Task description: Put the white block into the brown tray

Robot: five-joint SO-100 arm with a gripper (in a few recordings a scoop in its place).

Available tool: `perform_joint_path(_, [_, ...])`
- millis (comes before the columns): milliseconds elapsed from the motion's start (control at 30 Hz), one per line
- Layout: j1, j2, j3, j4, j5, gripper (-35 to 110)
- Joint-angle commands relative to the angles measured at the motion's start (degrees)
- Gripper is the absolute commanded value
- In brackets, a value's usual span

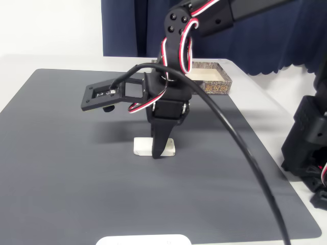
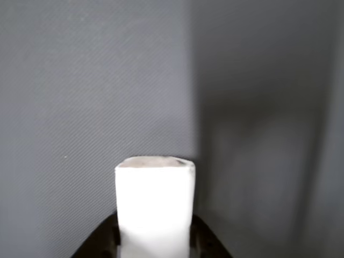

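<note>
Two black fingers of the gripper (image 1: pixel 158 152) straddle the small flat white block (image 2: pixel 155 207) on the grey mat, closing on its long sides (wrist view); mottled brown cardboard tray (image 1: pixel 220 84) lies well beyond.

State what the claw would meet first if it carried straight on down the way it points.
The dark grey mat, directly beneath; the small flat white block is already between its jaws in the wrist view.

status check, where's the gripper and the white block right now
Gripper down on the mat, fingers either side of white block; grip unconfirmed. Block on the mat, outside brown tray. Tray at far edge, path looks clear.
</note>
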Motion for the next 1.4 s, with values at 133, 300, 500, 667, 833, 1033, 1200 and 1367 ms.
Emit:
perform_joint_path(133, [-0.97,0.26,0.35,0.88,-0.18,15])
perform_joint_path(300, [-1.05,1.67,0.09,1.14,-0.18,9])
perform_joint_path(500, [-0.62,6.24,-0.18,4.83,0.09,7])
perform_joint_path(667, [-0.35,10.28,-0.7,4.83,0.26,2])
perform_joint_path(833, [3.08,12.92,-3.69,6.94,-0.35,0])
perform_joint_path(1033, [10.37,12.66,-10.11,12.92,-2.2,0])
perform_joint_path(1200, [16.79,12.13,-16.79,18.98,-4.48,0])
perform_joint_path(1367, [24.96,8.79,-25.93,26.72,-5.98,0])
